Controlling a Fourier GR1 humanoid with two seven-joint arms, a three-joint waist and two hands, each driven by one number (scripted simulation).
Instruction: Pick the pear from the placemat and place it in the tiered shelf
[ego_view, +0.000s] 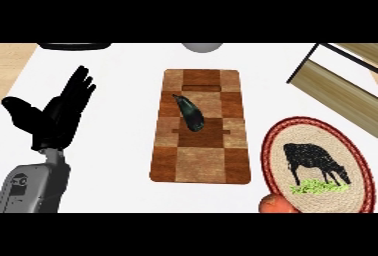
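Observation:
An oval woven placemat (319, 165) with a red rim and a black cow picture lies at the lower right of the white counter. An orange-red rounded fruit, apparently the pear (277, 204), sits at the placemat's lower left rim, partly cut off by the view's lower edge. The tiered shelf (336, 85), with wooden boards and a dark frame, stands at the upper right. My left hand (63, 112) rests open at the far left, fingers up, far from the fruit. My right hand does not show.
A checkered wooden cutting board (201, 150) lies in the middle with a dark, pointed, elongated object (192, 114) on it. A grey rounded object (203, 47) and a dark object (74, 45) sit at the far edge.

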